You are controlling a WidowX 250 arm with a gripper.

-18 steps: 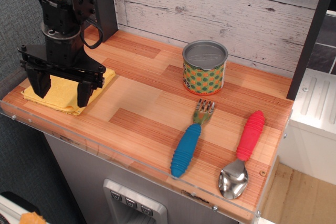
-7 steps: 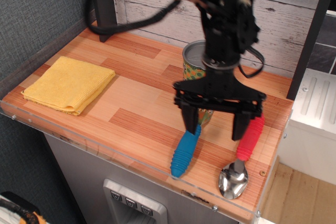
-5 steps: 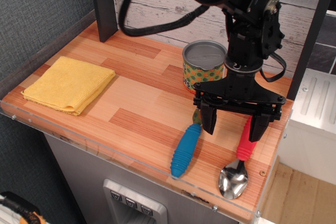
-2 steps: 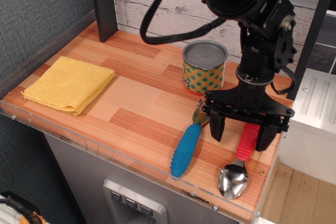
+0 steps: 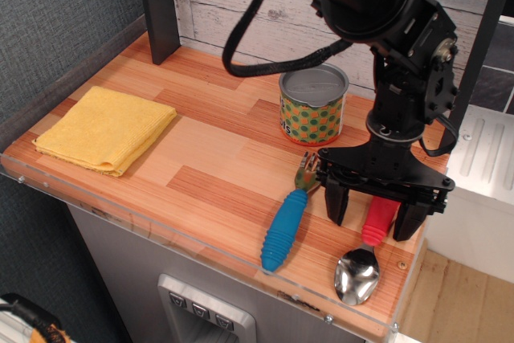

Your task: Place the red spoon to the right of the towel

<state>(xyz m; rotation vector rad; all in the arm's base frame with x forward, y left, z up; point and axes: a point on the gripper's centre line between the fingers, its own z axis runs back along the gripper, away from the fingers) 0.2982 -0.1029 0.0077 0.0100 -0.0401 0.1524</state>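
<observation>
Far to the claw's left lay the towel [image 5: 106,128], with bare countertop [image 5: 217,158] between. Just left of the claw sat the blue fork [image 5: 287,218]. The claw [image 5: 372,216] hung wide open, holding nothing, its fingers straddling the red spoon [image 5: 366,251]. If the left finger drifted sideways, it could nudge the fork or pinch only the handle's edge.

Black arm upright at the right, hand [image 5: 372,215] pointing down, fingers spread wide.
</observation>
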